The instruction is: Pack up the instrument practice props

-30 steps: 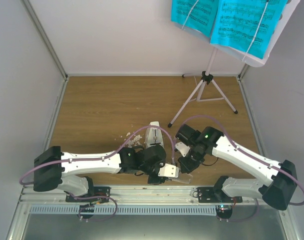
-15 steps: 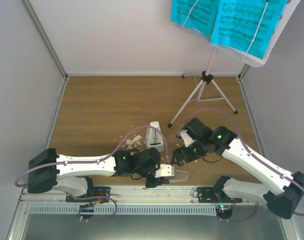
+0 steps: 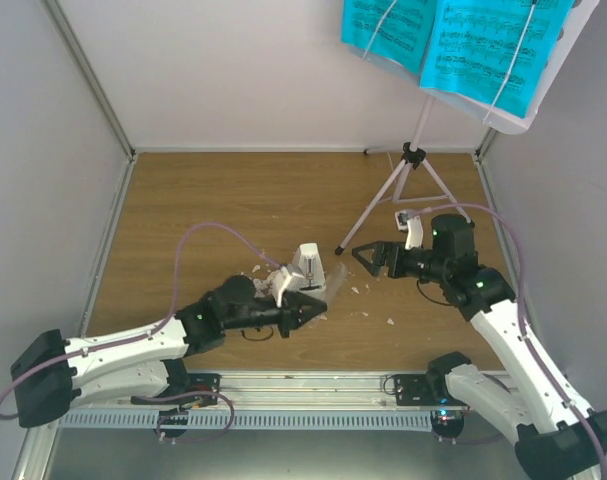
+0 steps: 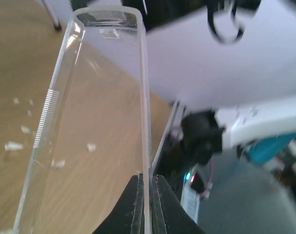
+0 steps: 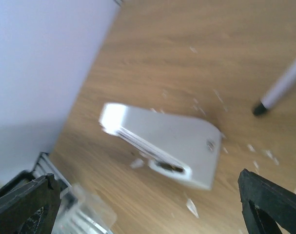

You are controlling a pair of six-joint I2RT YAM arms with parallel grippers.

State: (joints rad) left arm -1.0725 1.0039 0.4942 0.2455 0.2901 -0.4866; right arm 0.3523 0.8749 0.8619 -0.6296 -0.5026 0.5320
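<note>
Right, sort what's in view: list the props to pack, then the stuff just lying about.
To pack: white metronome; cyan sheet-music pages; lilac music stand.
Lying about: white crumbs; clear plastic piece, clamped in left end effector, role unclear.

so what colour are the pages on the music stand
The pages are cyan with black notes; top external view.

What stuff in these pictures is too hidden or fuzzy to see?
Top external: sheet-music pages cut by the top edge; notes too small to read.
Right wrist: metronome blurred; its markings unreadable.
Left wrist: clear plastic piece pinched in the left gripper runs off the bottom edge; its full shape is unknown.
</note>
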